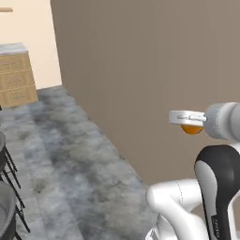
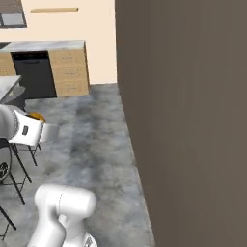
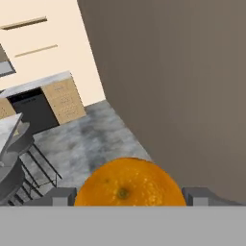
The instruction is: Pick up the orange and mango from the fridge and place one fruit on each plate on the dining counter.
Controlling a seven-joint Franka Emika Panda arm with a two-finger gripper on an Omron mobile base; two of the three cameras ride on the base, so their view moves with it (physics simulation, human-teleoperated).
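Observation:
The orange (image 3: 129, 185) is round and bright, and my gripper (image 3: 129, 197) is shut on it, one dark fingertip (image 3: 61, 196) on each side. From the left base view the orange (image 1: 191, 129) hangs under the white hand of my gripper (image 1: 187, 123), held in the air above the floor. In the right base view the orange (image 2: 36, 116) peeks out behind my gripper (image 2: 37, 121) at the left edge. A corner of the marbled dining counter (image 3: 7, 127) shows at the left. The mango, the plates and the fridge's shelves are out of view.
A tall brown-grey panel (image 2: 183, 120) stands close on the right. Grey stools (image 2: 9, 164) stand by the counter corner (image 2: 6, 86). Wooden drawer cabinets (image 2: 70, 72) and a dark appliance front (image 2: 33, 75) line the far wall. Grey mottled floor (image 1: 65, 154) lies between.

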